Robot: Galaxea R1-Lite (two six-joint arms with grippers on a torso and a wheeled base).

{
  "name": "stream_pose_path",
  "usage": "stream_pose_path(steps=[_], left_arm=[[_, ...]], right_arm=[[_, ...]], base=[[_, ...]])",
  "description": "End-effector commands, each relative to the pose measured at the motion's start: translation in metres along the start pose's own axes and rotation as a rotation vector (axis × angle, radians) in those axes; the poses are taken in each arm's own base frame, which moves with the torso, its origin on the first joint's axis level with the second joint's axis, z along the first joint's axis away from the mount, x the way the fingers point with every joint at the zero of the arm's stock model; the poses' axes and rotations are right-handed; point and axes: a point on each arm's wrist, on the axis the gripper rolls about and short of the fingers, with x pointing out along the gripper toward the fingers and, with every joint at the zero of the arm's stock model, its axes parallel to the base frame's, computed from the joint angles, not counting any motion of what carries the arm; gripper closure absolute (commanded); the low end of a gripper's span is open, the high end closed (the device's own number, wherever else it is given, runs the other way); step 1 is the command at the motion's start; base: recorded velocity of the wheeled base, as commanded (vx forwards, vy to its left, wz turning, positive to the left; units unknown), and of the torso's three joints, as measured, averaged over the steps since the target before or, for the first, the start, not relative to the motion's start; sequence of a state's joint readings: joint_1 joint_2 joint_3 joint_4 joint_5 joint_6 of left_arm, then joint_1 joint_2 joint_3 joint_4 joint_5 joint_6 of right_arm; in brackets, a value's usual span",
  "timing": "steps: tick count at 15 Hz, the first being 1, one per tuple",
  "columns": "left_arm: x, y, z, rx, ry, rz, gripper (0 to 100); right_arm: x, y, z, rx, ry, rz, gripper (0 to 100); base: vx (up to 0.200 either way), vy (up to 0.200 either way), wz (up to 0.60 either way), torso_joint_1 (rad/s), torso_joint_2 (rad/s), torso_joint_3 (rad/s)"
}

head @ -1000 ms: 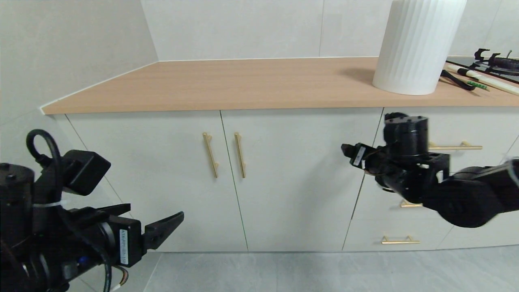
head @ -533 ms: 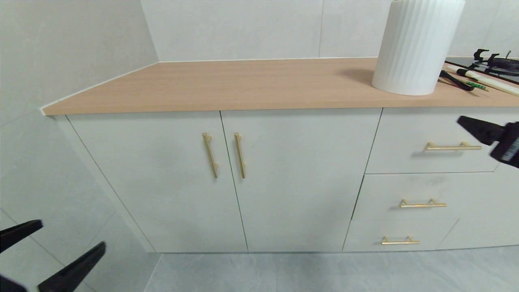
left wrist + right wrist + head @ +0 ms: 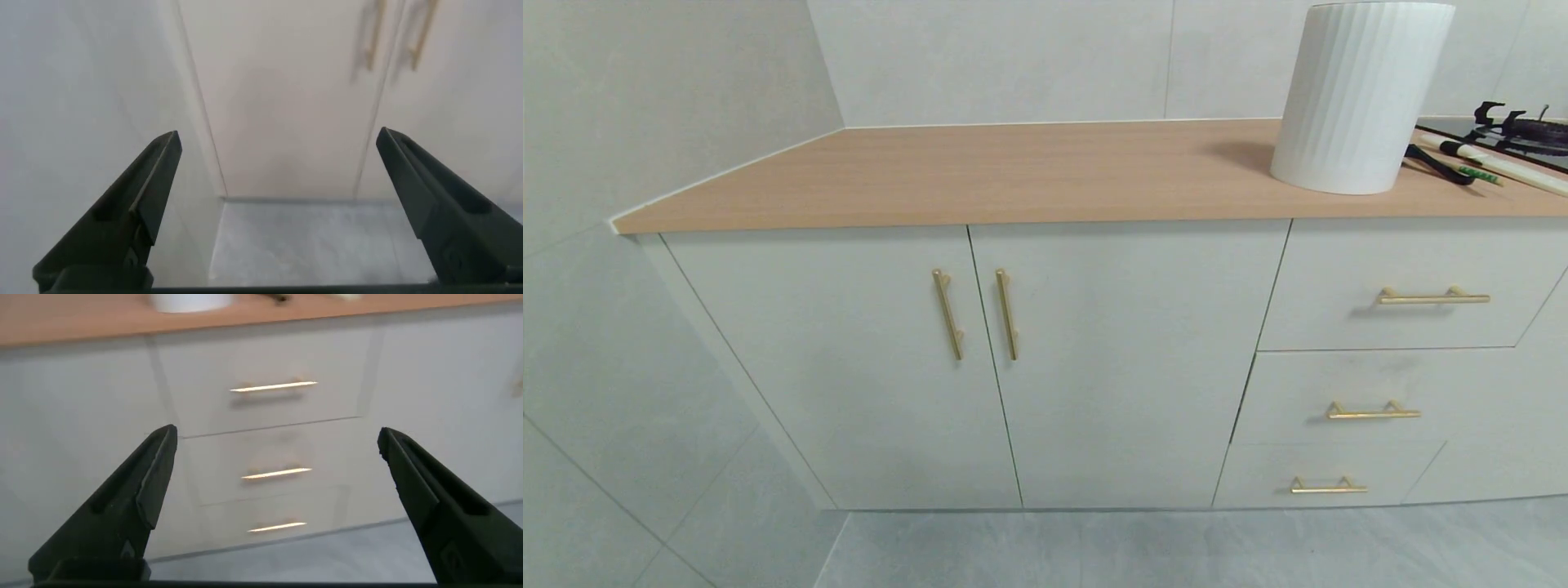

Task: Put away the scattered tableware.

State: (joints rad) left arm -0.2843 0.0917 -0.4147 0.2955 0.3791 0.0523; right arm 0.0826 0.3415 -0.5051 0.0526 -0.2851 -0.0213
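Note:
A tall white ribbed container (image 3: pixel 1362 96) stands on the wooden countertop (image 3: pixel 1013 171) at the right. Just right of it lie scattered utensils (image 3: pixel 1470 163): a black-handled tool and light chopsticks with a green-marked piece. In the left wrist view my left gripper (image 3: pixel 278 151) is open, well above the floor, facing the cabinet doors (image 3: pixel 327 98). In the right wrist view my right gripper (image 3: pixel 278 445) is open with nothing in it, facing the drawer stack (image 3: pixel 274 429) below the counter; the container's base (image 3: pixel 192 300) shows at that view's edge.
Two white cabinet doors with gold vertical handles (image 3: pixel 947 314) sit under the counter. Three drawers with gold bar handles (image 3: pixel 1433 296) are at the right. A black stove grate (image 3: pixel 1523 124) is at the far right. A tiled wall closes off the left side. Grey floor (image 3: pixel 1176 547) lies below.
Both arms have drawn back out of the head view, the left downward to the left, the right off to the right. The head camera has shifted only slightly.

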Motion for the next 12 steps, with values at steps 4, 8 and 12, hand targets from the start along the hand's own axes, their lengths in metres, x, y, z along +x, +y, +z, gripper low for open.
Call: stream_pose_path(steps=[4, 8, 12], left_arm=[[-0.003, -0.006, 0.026, 0.015, -0.005, 0.14, 0], [-0.006, -0.018, -0.03, -0.022, 0.012, 0.253, 0], [0.024, -0.024, -0.077, -0.143, -0.026, 0.153, 0]], right_arm=[[-0.04, -0.005, -0.06, -0.052, -0.096, -0.088, 0], [-0.022, -0.002, -0.107, -0.032, -0.038, -0.105, 0], [-0.017, 0.0, -0.132, -0.046, 0.057, -0.068, 0]], base=[[0.0, 0.0, 0.0, 0.0, 0.0, 0.0], [0.0, 0.0, 0.0, 0.0, 0.0, 0.0], [0.0, 0.0, 0.0, 0.0, 0.0, 0.0]])
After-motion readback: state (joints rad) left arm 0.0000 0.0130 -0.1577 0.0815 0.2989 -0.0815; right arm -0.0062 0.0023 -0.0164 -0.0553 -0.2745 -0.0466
